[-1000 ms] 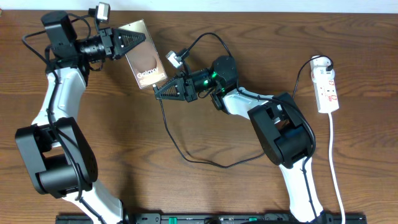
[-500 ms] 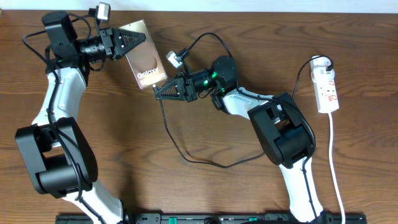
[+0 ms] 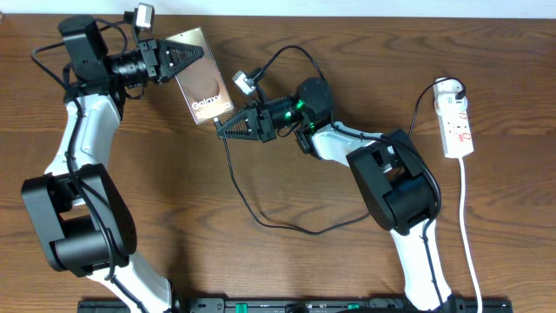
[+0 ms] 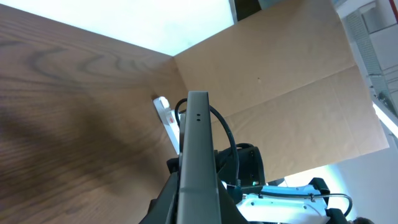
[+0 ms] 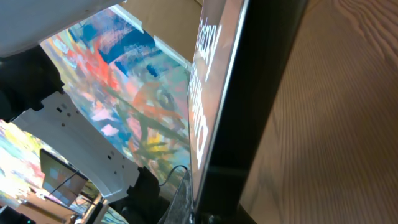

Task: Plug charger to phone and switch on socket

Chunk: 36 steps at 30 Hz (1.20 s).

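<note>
Just off the lower end of the phone [image 3: 205,80]: right tool [image 3: 222,129], pinching the charger [image 3: 236,184] tip, angled across its long axis; left tool [image 3: 193,52] clamps the upper end.

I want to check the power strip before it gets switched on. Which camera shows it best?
The overhead view: the socket lies whole and unobstructed at the far right. The left wrist view catches only a small far-off part of it beside the phone. The right wrist view does not show it.
</note>
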Each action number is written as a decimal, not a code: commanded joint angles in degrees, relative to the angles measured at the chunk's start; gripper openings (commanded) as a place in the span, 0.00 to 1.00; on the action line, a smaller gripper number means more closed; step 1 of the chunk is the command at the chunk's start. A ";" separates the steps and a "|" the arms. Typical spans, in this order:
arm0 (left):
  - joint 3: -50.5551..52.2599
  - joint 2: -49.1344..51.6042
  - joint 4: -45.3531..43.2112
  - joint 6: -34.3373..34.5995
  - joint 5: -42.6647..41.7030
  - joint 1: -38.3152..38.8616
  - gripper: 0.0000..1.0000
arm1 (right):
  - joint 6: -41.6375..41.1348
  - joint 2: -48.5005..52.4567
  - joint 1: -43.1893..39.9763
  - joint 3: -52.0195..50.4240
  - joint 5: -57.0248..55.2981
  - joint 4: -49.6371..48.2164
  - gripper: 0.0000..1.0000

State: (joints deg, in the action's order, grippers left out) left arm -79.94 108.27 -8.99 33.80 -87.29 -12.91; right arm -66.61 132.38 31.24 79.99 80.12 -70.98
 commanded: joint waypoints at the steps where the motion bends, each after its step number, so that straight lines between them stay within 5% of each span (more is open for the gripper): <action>1: -0.13 -0.04 -0.04 -1.03 -2.78 0.39 0.07 | -0.22 -0.04 -0.72 1.01 -1.75 -0.17 0.01; 36: -0.09 -0.04 -0.02 -2.08 -2.78 0.42 0.07 | -8.59 -0.04 -0.94 1.01 -11.30 -0.42 0.01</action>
State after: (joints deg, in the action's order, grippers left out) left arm -79.94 108.27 -9.23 31.86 -86.24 -12.88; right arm -74.50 132.38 30.96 79.99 77.49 -71.13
